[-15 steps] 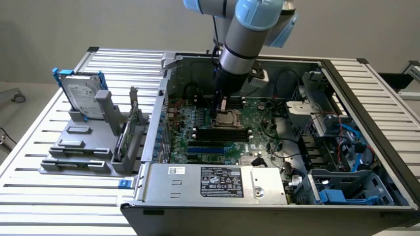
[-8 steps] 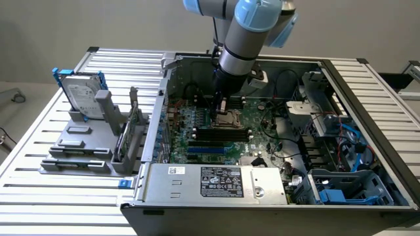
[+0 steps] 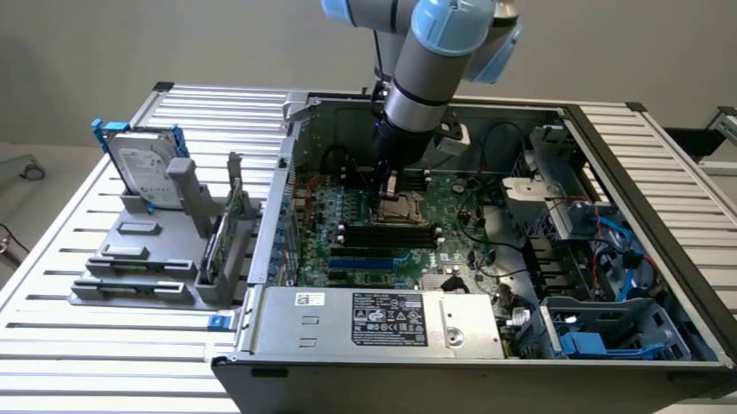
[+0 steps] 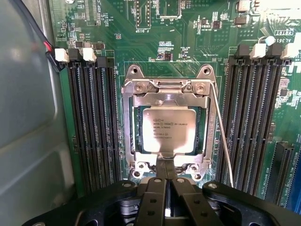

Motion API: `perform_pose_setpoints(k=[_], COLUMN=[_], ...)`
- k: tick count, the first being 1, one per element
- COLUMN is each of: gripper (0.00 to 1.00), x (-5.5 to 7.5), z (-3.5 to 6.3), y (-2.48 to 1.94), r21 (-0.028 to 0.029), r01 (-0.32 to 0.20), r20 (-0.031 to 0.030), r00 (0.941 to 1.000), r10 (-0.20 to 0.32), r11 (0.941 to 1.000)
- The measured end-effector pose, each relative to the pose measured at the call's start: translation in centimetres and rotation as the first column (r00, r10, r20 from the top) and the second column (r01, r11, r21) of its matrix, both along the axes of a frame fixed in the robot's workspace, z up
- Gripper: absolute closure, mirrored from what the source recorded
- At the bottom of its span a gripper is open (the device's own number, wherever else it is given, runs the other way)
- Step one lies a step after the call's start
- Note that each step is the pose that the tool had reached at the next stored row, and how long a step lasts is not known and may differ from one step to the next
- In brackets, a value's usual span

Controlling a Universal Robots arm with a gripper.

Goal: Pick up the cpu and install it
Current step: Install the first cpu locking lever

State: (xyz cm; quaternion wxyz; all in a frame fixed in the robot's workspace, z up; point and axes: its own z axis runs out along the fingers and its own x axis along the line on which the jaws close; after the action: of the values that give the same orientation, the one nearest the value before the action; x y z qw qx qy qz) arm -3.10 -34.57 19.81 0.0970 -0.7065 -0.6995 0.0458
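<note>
I find the gripper with fingers pressed together, clamping nothing. The cpu lies flat in the socket frame, just beyond its tips. In my judgement, any contact should be light and square so the chip does not tilt.

In the exterior view the arm is cut off at the top edge; its gripper hides part of the socket mid-frame. Print on the cpu is small but partly legible in the wrist view.

Intel Xeon print on cpu, DISP on motherboard
</note>
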Motion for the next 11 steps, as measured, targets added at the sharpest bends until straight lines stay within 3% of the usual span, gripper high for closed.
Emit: perform_pose_setpoints(k=[7, 11], gripper=[0.89, 0.89], x=[-0.3, -0.7], z=[0.94, 1.28], y=[-0.03, -0.03], r21=[-0.0016, 0.0002], r01=[0.0, 0.0], r20=[-0.0011, -0.0012], r00=[1.0, 1.0], r10=[0.0, 0.0], r11=[1.0, 1.0])
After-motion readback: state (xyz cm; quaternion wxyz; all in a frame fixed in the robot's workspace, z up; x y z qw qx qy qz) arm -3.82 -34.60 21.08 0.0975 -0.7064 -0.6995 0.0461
